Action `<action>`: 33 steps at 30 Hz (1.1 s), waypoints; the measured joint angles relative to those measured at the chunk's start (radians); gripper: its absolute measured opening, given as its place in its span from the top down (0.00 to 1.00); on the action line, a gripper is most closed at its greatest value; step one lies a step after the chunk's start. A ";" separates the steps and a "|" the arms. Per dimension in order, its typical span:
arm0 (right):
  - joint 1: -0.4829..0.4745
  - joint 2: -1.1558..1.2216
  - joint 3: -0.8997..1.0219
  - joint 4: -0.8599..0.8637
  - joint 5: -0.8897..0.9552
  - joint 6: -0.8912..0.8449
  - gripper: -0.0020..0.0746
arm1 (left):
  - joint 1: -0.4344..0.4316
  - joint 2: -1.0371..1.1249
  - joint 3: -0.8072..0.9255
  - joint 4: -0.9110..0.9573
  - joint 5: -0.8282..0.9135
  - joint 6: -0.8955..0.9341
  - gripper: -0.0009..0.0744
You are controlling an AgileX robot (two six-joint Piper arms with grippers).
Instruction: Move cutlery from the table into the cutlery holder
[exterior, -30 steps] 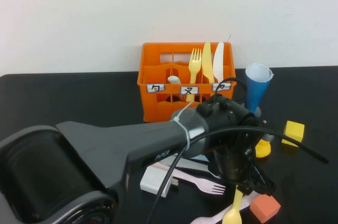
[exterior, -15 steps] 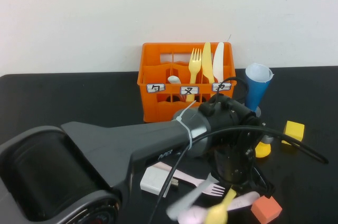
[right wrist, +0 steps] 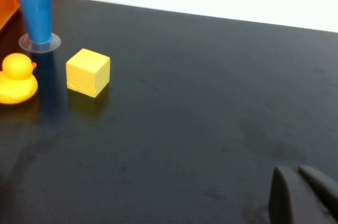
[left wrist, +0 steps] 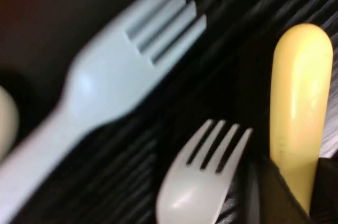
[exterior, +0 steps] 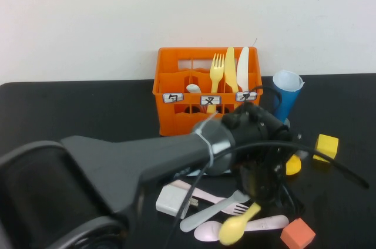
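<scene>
My left gripper (left wrist: 296,184) is shut on the handle of a yellow spoon (exterior: 236,228), which it holds low over the table (exterior: 76,108) in front of the orange cutlery holder (exterior: 176,81). In the high view the left wrist (exterior: 258,143) covers the jaws. Under the spoon lie a pink fork (exterior: 205,195), a grey fork (exterior: 208,215) and a pink spoon (exterior: 244,227). The wrist view shows the yellow handle (left wrist: 300,97), the grey fork (left wrist: 105,86) and a pale fork (left wrist: 198,187). The holder contains a yellow fork (exterior: 217,73), a yellow knife (exterior: 231,70) and a white knife (exterior: 242,68). My right gripper (right wrist: 302,196) is shut and empty, fairly high over bare table.
A blue cone cup (exterior: 286,99) stands right of the holder. A yellow duck (exterior: 292,164), a yellow cube (exterior: 326,145) and an orange cube (exterior: 296,233) lie to the right. A white block (exterior: 171,200) lies by the pink fork.
The left gripper has swung the yellow spoon from pointing down toward the front edge to slanting left, its bowl now higher. The pink spoon and grey fork beneath now show.
</scene>
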 joint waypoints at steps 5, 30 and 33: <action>0.000 0.000 0.000 0.000 0.000 0.000 0.98 | 0.000 -0.141 0.078 0.033 -0.136 -0.004 0.80; 0.000 0.000 0.000 0.000 0.000 0.000 0.98 | 0.431 -0.517 0.652 0.235 -1.544 -0.183 0.97; 0.000 0.000 0.000 0.000 0.000 0.000 0.98 | 0.455 -0.477 0.652 0.237 -1.601 -0.183 0.98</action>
